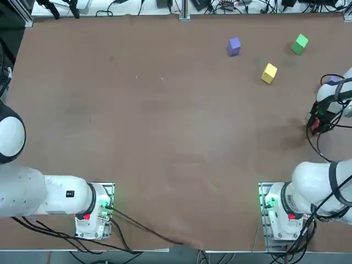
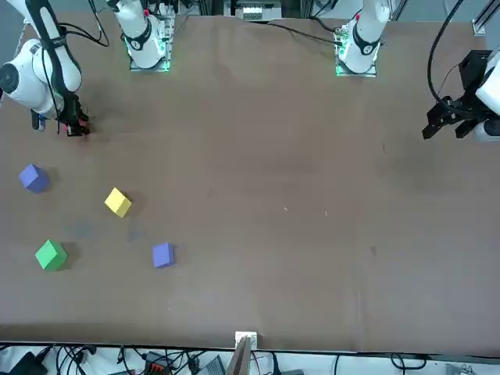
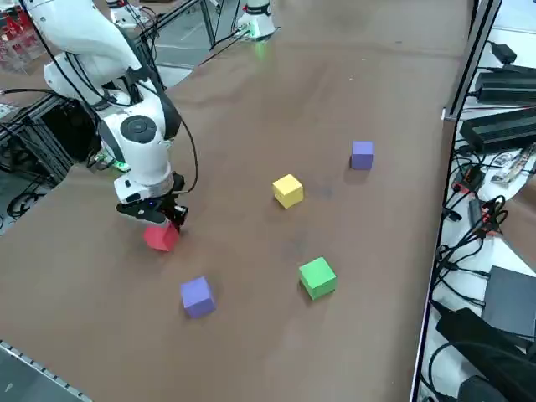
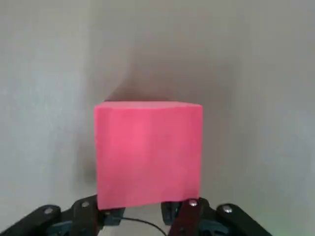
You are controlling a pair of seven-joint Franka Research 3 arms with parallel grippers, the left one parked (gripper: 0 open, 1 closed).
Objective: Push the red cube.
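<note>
Seen robot's way, clock from red cube, near to far:
- Right pincer (image 4: 142, 214): low over right part of surface (image 1: 165, 126), spread partway, gap visible between fingertips. Red cube gripped between tips.
- Red cube (image 4: 147, 152): held between pincer tips.
- Near purple cube (image 3: 198, 297): 1 o'clock, partly behind arm from above.
- Yellow cube (image 1: 269, 73): between 10 and 11.
- Far purple cube (image 1: 234, 47): between 10 and 11, beyond yellow.
- Green cube (image 1: 300, 44): just short of 12.

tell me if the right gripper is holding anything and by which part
the red cube is held by the right gripper, between its parted fingertips
</note>
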